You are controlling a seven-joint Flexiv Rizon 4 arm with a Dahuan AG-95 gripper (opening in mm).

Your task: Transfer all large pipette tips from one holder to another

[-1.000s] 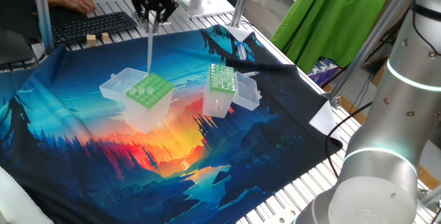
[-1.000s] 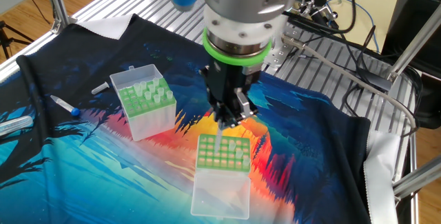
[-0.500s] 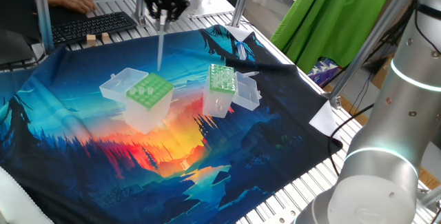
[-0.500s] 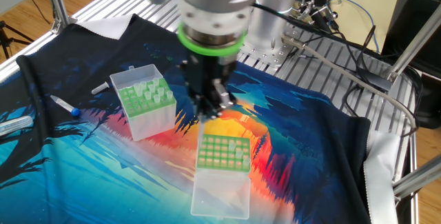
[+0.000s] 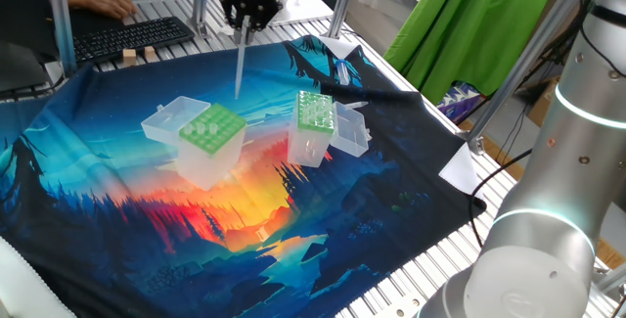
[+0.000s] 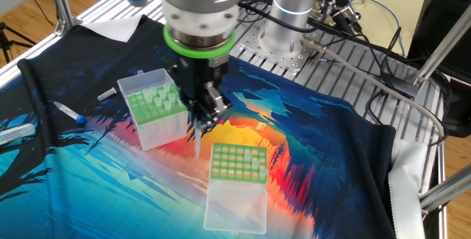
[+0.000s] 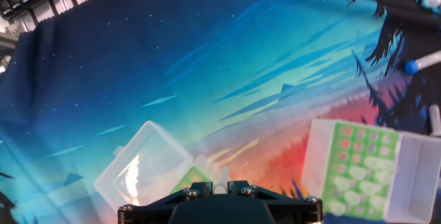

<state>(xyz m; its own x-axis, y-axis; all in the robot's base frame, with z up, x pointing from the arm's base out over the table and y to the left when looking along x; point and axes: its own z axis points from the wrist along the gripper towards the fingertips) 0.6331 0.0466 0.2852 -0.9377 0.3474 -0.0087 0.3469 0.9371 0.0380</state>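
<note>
Hand view: tip (image 7: 222,177) in gripper (image 7: 220,186)

1 large pipette tip (image 5: 239,64) hanging vertical, airborne between wide-holed light-green holder (image 5: 210,130) and narrower light-green holder (image 5: 316,113); lids open.

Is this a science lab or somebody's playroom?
Probably a robotics lab: a silver robot arm holds a whitish plastic pipette tip above clear boxes with green hole-plates, on a slatted metal table, with a black keyboard nearby.

Robotics lab, slatted aluminium bench (image 5: 293,5), keyboard (image 5: 127,36), cables (image 6: 353,44)
</note>
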